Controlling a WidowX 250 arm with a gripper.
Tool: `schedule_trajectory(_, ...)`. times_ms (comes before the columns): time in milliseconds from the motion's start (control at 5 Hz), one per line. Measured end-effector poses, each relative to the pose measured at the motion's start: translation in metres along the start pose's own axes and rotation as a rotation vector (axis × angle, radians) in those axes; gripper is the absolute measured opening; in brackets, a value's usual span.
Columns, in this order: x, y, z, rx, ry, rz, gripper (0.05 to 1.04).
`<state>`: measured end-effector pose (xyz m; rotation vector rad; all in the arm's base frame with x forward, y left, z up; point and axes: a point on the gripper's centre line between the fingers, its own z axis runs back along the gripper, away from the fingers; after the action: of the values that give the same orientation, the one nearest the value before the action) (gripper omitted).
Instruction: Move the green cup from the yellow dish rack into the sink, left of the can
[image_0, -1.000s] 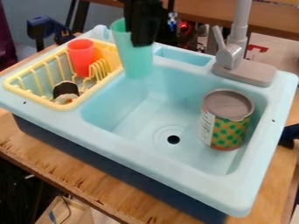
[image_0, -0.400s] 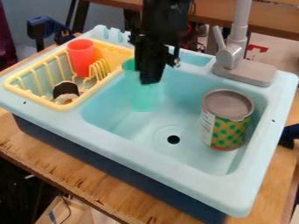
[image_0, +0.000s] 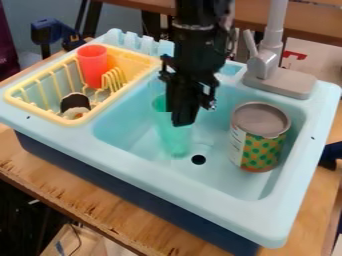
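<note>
Since the earlier frames, your gripper (image_0: 179, 116) has carried the green cup (image_0: 175, 139) from above the back of the toy sink (image_0: 137, 172) down and forward into its basin. The cup's lower end now shows just beside the drain hole (image_0: 198, 159); you can't tell whether it touches the floor. The can (image_0: 259, 145) at the basin's right side, the red cup (image_0: 93, 65) and the black-and-white toy food piece (image_0: 75, 105) in the yellow dish rack (image_0: 48, 116) are where they were.

The can has a green-dotted yellow label (image_0: 262, 151) with a pale panel of small print. Your arm (image_0: 197, 45) comes in from the top edge, left of the gray faucet (image_0: 274, 40), and its gripper points down, jaws clamped on the green cup near its upper end.
</note>
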<state>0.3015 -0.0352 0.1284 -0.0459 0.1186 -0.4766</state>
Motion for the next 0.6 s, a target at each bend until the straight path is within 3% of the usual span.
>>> schedule_trajectory(200,0.0007,-0.0038,-0.0045,0.004,0.007,0.001,0.120)
schedule_trajectory(400,0.0017,-0.0050,-0.0091,-0.009,0.020,0.009,0.319)
schedule_trajectory(600,-0.0021,-0.0024,0.0001,0.016,0.030,0.045,0.610)
